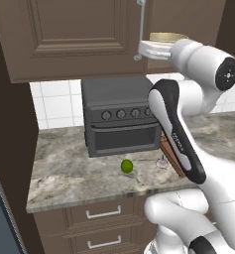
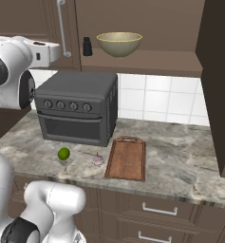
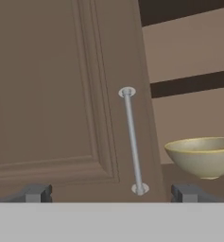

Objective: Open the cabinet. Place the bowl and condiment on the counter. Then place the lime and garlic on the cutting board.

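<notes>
- Up on the wall, the cabinet [image 2: 147, 28] is seen with its right door swung wide and its left door [image 3: 61, 94] closed; a long silver bar handle [image 3: 133, 140] runs down that left door's edge.
- On the cabinet's shelf [image 2: 147, 60] the bowl [image 2: 119, 43] is set upright, with the condiment [image 2: 87, 46] just beside it on the handle side, the two apart.
- The jaws [image 3: 112, 193] are held released, spread wide on either side of the handle's lower end, with nothing grasped; whether the handle is touched cannot be told.
- On the desk [image 2: 180, 161] the cutting board [image 2: 127, 158] is laid flat and bare, in front of the tiled wall.
- The garlic [image 2: 98, 160] is found just beside the board's edge, and the lime [image 2: 63, 154] lies near it, farther from the board; both rest on the desk in front of a dark grey toaster oven [image 2: 78, 107].
- Below the desk edge, drawers [image 1: 103, 214] with short silver handles are seen.
</notes>
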